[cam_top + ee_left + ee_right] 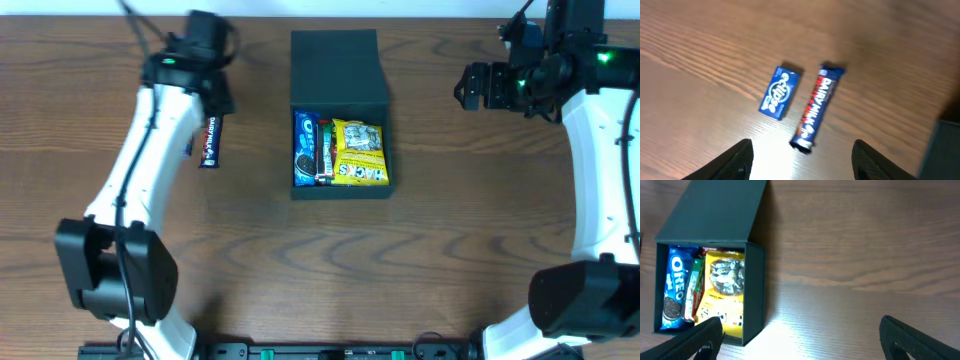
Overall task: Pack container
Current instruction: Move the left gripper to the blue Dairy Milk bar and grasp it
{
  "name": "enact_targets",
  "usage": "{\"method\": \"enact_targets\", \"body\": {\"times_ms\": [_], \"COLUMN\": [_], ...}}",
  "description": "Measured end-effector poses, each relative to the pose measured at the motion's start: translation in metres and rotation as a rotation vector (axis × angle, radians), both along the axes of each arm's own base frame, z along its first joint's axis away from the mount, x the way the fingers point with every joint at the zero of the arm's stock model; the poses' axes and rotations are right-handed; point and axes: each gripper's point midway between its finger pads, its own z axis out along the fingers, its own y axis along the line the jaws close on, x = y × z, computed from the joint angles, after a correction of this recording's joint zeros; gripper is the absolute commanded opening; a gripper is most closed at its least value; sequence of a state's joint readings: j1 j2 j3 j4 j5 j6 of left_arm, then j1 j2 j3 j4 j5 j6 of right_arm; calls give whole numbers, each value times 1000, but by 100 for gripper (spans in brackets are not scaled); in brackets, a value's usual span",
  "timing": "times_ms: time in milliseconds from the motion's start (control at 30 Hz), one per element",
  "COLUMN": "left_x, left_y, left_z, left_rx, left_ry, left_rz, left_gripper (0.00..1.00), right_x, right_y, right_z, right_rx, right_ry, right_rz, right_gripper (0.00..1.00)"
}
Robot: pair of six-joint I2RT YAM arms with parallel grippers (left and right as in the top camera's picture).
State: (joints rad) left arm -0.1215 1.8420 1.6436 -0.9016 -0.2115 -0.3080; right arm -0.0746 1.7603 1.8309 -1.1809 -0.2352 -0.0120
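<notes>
The dark teal-black container (340, 191) stands at the table's middle with its flap lid (338, 65) folded back. Inside lie a blue Oreo packet (306, 148), a thin red and green packet (324, 150) and a yellow snack packet (360, 152). My left gripper (208, 98) is open and empty, hovering above a Dairy Milk bar (817, 106) and a blue Eclipse box (780, 93) that lie on the wood; the bar also shows in the overhead view (210, 142). My right gripper (470, 87) is open and empty, right of the container (755, 280).
The wooden table (460, 220) stretches around the container. A corner of the container shows at the right edge of the left wrist view (947, 150). The arm bases stand at the front left (110, 270) and front right (585, 295).
</notes>
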Motion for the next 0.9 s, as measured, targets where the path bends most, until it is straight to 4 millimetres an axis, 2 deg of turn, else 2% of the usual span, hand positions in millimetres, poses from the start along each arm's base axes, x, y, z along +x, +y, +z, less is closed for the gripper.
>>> {"method": "enact_targets", "body": {"times_ms": [100, 300, 367, 533, 767, 900], "left_x": [-2, -11, -14, -13, -13, -4], "left_y": [9, -2, -5, -7, -8, -8], "left_z": [-23, -80, -92, -105, -140, -143], "left_rx": [-42, -94, -102, -105, -98, -89], "left_ry": [33, 123, 141, 159, 227, 200], "left_rz": [-4, -89, -103, -133, -173, -185], "left_gripper": [63, 65, 64, 64, 64, 64], "right_x": [0, 0, 0, 0, 0, -1], "right_y": [0, 0, 0, 0, 0, 0], "right_z": [0, 0, 0, 0, 0, -1], "right_rx": [0, 0, 0, 0, 1, 1], "right_ry": [0, -1, -1, 0, 0, 5], "right_rz": [0, 0, 0, 0, 0, 0], "right_gripper": [99, 99, 99, 99, 99, 99]}}
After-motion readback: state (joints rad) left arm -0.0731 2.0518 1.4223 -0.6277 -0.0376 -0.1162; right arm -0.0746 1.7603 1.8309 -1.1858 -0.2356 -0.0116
